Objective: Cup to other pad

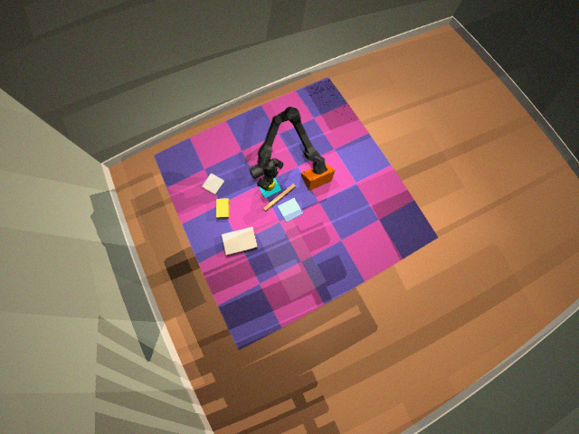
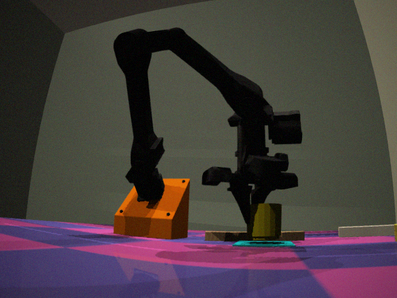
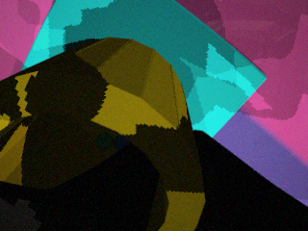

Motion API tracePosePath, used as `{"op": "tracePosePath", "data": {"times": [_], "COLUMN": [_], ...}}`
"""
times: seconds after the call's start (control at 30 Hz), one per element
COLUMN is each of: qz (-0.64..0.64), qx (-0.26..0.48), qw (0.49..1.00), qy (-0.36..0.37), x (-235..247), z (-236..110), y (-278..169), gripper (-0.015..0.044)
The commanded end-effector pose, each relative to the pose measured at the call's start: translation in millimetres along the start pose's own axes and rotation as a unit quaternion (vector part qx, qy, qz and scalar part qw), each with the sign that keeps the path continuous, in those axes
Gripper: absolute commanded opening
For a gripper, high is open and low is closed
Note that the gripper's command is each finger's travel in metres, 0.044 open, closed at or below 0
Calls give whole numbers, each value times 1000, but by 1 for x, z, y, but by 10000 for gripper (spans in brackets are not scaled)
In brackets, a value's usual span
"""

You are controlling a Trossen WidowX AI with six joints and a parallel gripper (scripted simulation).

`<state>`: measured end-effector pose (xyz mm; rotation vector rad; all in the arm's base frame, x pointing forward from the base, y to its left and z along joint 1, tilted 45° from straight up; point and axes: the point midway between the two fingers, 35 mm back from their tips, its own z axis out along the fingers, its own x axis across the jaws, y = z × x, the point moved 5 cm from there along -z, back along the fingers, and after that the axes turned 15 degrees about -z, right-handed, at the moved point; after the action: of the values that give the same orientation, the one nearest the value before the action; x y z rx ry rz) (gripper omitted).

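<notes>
Cup [image 2: 265,220] just above teal pad [image 2: 263,243], gripper-held

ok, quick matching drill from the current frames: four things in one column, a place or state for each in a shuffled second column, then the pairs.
Things:
1. yellow cup
2. teal pad
3. wooden stick
4. orange block

Places or states:
A. under the arm's base
B. gripped by the hand, upright
C. flat on the mat, directly below the cup
D. lying between the teal pad and the pale blue pad

Pairs: 1-B, 2-C, 3-D, 4-A
</notes>
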<state>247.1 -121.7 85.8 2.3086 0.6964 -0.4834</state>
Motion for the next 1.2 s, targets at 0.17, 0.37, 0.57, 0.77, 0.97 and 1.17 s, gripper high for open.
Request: {"op": "tracePosePath", "data": {"times": [0.17,0.37,0.57,0.77,0.97,1.17], "qz": [1,1,1,0,0,-1], "qx": [0,0,0,1,1,1], "qw": [1000,1000,1000,1000,1000,1000], "qy": [0,0,0,0,1,0], "x": [0,0,0,1,2,2], "z": [0,0,-5,-13,-21,-30], "y": [0,0,0,0,0,0], "gripper": [79,147,147,147,147,147]}}
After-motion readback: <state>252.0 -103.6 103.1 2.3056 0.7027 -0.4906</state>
